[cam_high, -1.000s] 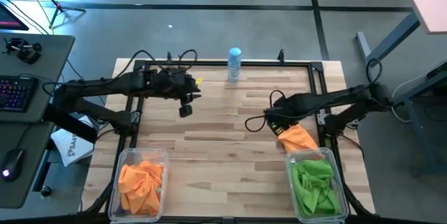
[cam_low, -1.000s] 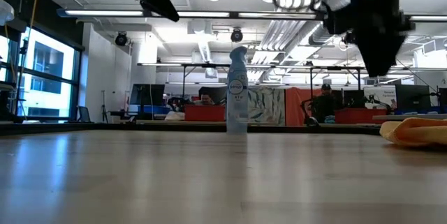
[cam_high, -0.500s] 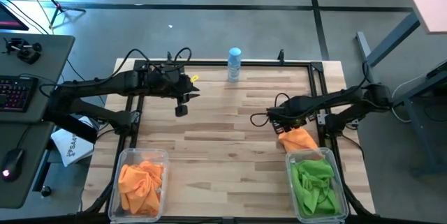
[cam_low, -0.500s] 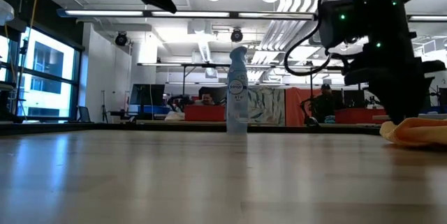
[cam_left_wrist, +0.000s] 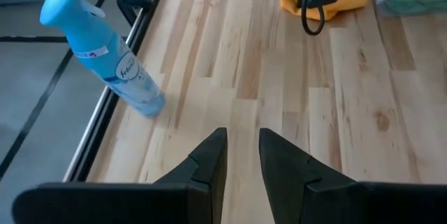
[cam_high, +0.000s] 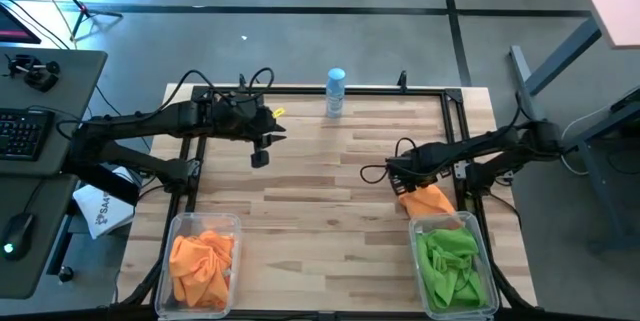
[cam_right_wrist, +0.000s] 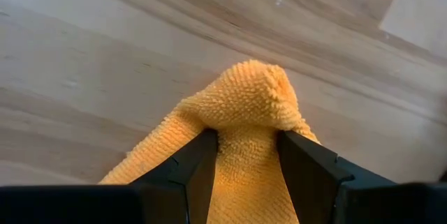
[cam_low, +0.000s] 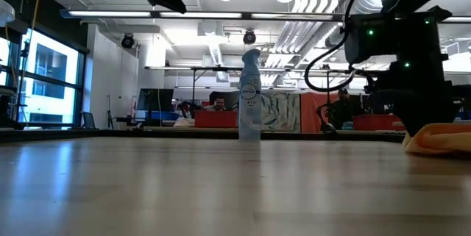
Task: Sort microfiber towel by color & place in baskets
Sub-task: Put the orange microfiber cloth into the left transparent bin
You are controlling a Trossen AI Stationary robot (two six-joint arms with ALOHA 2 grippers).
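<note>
Right wrist view shows the right gripper (cam_right_wrist: 244, 158) open around the orange towel (cam_right_wrist: 241, 112) just beside the green basket (cam_high: 455, 266); lift cleanly before crossing over.

Cut off by the low view's right edge: crumpled bright orange microfiber towel (cam_low: 440, 137). Partly hidden under the dark right gripper (cam_high: 405, 178) in the high view. Readable in the left wrist view: white-and-blue spray bottle (cam_low: 249, 96) label.
</note>
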